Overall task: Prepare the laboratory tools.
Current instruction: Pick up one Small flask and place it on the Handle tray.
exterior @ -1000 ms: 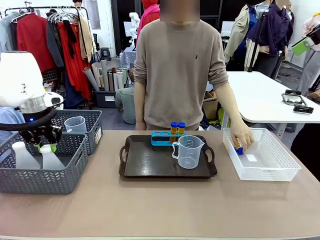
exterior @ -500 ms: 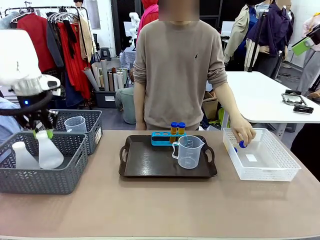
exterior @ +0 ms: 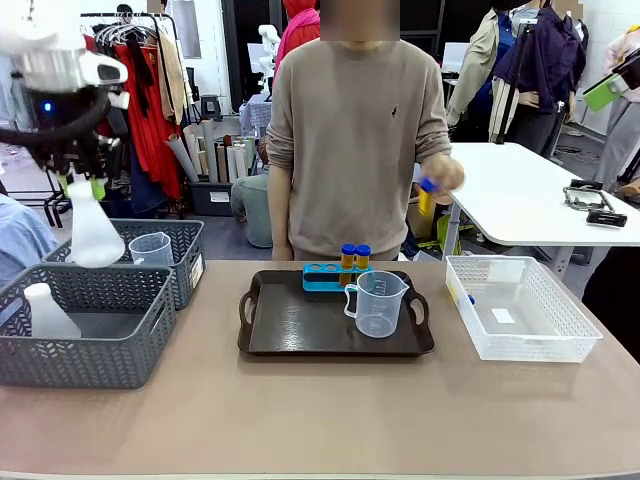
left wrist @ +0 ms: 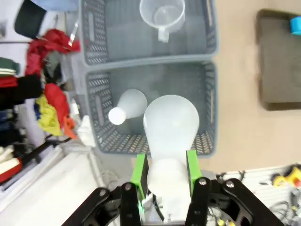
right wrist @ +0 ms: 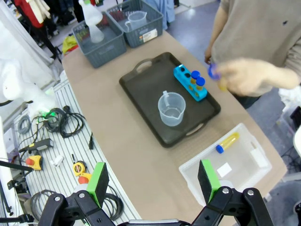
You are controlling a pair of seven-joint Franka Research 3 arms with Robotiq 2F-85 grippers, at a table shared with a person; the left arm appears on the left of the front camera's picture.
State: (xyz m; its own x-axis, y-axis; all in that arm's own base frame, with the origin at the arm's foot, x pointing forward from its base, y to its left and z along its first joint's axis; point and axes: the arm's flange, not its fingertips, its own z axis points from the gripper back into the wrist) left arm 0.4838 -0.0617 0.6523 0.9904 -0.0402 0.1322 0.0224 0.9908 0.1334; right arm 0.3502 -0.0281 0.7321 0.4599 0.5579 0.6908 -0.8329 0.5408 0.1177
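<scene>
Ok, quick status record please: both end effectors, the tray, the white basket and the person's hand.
Left end effector: shut on conical flask, held above front grey basket
Right end effector: open, holding nothing
Tray: measuring jug, blue rack with two capped tubes
White mesh basket: one tube lying inside
Person's hand: raised, holding a blue-capped tube

flasks (exterior: pixel 95 235) (exterior: pixel 45 312) 2 | jugs (exterior: pixel 378 305) (exterior: pixel 152 250) 2 | tubes (exterior: pixel 348 256) (exterior: pixel 363 256) (exterior: pixel 425 203) (right wrist: pixel 226 142) 4 | grey baskets (exterior: pixel 80 362) (exterior: pixel 190 262) 2 | white basket (exterior: pixel 520 351) 1 | tray (exterior: pixel 300 328) 1

Table (exterior: pixel 320 425): tray (exterior: pixel 300 335), white basket (exterior: pixel 592 338) (grey baskets (exterior: pixel 90 368) left)
</scene>
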